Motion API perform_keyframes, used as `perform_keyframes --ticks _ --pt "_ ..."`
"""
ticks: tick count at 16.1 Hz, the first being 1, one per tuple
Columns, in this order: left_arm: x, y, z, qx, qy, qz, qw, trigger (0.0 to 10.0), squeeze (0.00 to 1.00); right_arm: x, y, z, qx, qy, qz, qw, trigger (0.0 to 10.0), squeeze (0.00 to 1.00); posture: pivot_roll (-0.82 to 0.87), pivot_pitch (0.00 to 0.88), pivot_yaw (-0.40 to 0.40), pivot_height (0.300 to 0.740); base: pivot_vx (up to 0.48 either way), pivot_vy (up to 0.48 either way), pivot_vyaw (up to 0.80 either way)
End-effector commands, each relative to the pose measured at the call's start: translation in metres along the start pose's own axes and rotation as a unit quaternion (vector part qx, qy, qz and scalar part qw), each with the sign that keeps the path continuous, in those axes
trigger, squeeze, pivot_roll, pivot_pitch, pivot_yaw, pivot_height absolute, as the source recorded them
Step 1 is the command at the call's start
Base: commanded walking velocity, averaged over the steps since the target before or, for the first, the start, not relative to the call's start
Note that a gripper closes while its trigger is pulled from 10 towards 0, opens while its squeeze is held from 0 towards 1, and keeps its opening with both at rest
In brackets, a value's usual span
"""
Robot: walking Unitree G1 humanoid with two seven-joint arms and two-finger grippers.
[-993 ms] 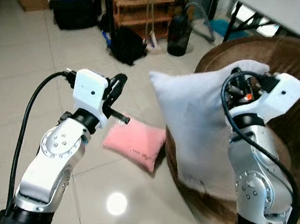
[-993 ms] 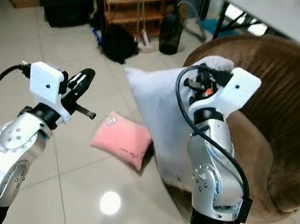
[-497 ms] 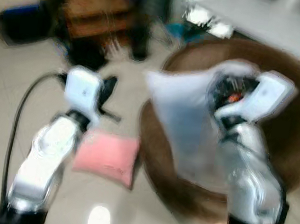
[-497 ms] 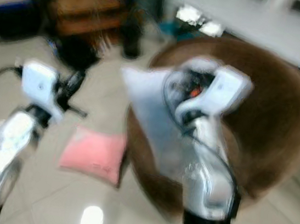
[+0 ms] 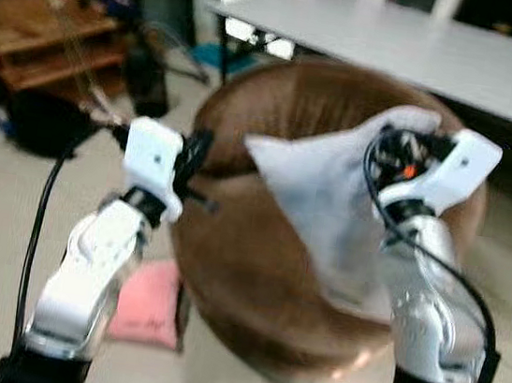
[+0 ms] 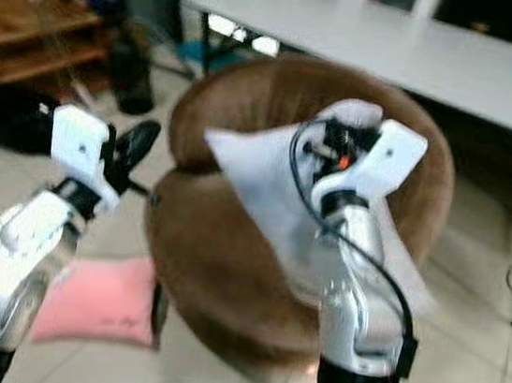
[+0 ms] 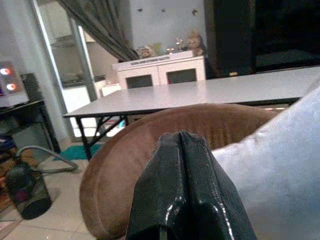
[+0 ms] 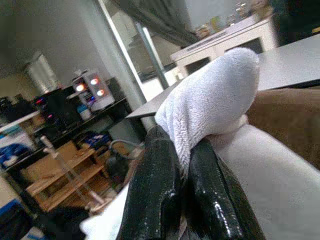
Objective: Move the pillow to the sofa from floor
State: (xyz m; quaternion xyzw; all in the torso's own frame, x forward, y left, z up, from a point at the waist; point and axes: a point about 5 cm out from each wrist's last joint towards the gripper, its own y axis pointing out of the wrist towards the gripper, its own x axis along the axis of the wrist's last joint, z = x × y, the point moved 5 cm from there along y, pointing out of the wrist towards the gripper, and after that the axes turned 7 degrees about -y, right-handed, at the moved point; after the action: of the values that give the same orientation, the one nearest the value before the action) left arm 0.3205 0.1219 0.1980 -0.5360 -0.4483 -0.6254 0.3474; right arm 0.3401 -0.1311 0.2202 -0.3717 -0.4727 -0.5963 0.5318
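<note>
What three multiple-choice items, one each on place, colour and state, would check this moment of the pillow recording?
1. Where is the white pillow?
A. Flat on the floor
B. Held up over the brown sofa
C. On the grey table

2. What colour is the cushion lying on the floor by the sofa?
A. Pink
B. Blue
C. Green

3. What state is the right pincer in?
A. Open and apart from everything
B. Shut on nothing
C. Shut on a corner of the white pillow

Answers:
1 B: the head views show the pillow hanging from the right pincer above the sofa's seat.
2 A: the cushion on the tiles is pink.
3 C: the right wrist view shows the two black fingers pinching the pillow's corner, while the left pincer is shut on nothing.
</note>
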Motion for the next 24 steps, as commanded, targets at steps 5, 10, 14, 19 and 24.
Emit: perform_keyframes --ticks 5,10,14,19,24 --pt "0.002 0.002 -0.007 -0.017 0.003 -0.002 1.000 10.0 0.00 0.013 -0.001 0.003 0.011 -0.004 -0.028 1.000 10.0 0.00 -0.07 0.000 0.049 0.740 0.286 0.000 0.00" --pt "0.001 0.002 -0.007 -0.019 0.003 0.000 1.000 10.0 0.00 0.009 -0.004 0.020 0.064 -0.004 -0.015 0.998 10.0 0.00 -0.07 0.000 0.049 0.740 0.284 0.000 0.00" --pt "0.001 0.001 -0.007 -0.020 0.002 0.001 1.000 10.0 0.00 0.011 -0.005 0.026 0.076 -0.001 -0.019 0.997 10.0 0.00 -0.07 0.000 0.045 0.740 0.284 0.000 0.00" --pt "-0.001 -0.002 -0.008 -0.024 -0.002 0.002 1.000 10.0 0.00 0.007 -0.008 0.033 0.095 -0.004 -0.009 0.995 10.0 0.00 -0.07 0.000 0.039 0.740 0.324 0.000 0.00" --pt "-0.002 -0.009 -0.008 -0.022 -0.004 0.008 1.000 10.0 0.00 -0.002 -0.006 0.035 0.092 -0.010 0.006 0.996 10.0 0.00 -0.05 0.000 0.018 0.740 0.348 0.000 0.00"
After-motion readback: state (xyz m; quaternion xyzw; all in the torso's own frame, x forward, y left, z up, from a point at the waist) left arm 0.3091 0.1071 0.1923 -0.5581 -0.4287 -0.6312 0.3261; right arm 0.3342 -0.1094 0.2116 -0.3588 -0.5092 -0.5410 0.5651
